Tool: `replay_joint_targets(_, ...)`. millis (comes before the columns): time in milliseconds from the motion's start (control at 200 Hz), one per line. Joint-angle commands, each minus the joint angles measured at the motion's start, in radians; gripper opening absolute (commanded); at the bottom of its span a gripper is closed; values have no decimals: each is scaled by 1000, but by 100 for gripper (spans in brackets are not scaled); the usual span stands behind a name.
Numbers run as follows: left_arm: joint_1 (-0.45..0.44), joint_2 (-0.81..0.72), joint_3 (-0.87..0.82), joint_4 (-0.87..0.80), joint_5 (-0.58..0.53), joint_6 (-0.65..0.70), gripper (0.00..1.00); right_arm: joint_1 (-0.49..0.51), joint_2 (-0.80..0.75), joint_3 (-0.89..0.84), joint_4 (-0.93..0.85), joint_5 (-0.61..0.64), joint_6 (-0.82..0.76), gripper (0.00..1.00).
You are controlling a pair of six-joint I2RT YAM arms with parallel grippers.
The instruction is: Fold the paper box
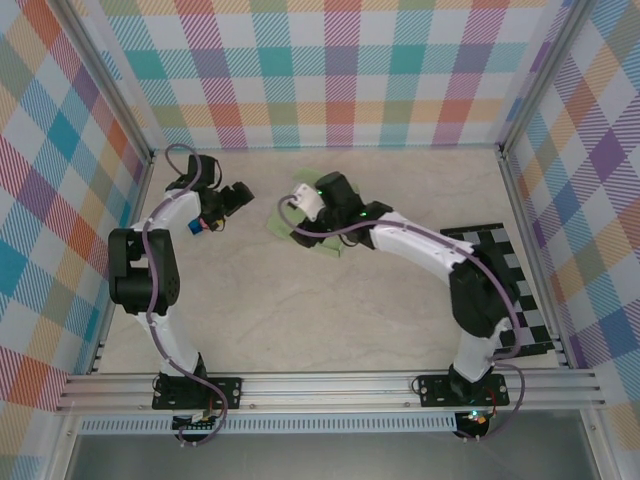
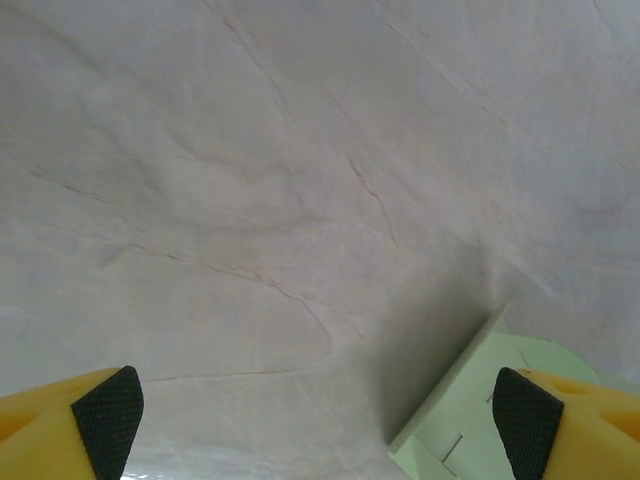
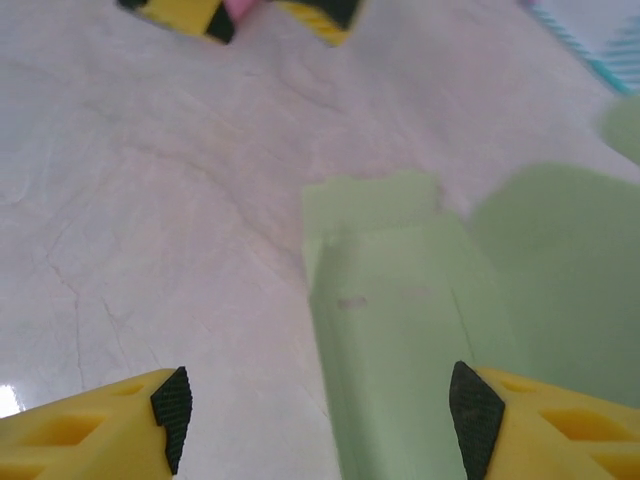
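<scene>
The paper box (image 1: 282, 228) is pale green card, partly folded, lying at the middle back of the table. My right gripper (image 1: 293, 210) hangs over it, open. In the right wrist view a raised green panel of the box (image 3: 410, 330) stands between the wide-apart fingertips (image 3: 472, 412), nearer the right one, with flat flaps beyond it. My left gripper (image 1: 242, 196) is just left of the box, open. In the left wrist view a corner of the box (image 2: 470, 400) lies by the right pad (image 2: 525, 420), and bare table lies between the pads.
A black-and-white checkered board (image 1: 505, 290) lies at the right edge. A small blue-and-pink thing (image 1: 197, 226) sits by the left arm. Plaid walls close off the back and both sides. The pale marbled table (image 1: 300, 320) stretches toward the near rail.
</scene>
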Motion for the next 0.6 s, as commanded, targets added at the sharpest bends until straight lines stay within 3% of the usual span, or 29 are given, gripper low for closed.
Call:
replay_joint_targets(0, 9, -7, 34, -49, 43, 7, 93, -2, 111, 108, -176, -83, -195, 69)
replay_joint_targets(205, 12, 2, 1, -52, 72, 19, 93, -49, 228, 220, -355, -177, -341, 64)
replay_joint_targets(595, 10, 27, -38, 1, 124, 5, 90, -76, 397, 347, -380, -131, -421, 58)
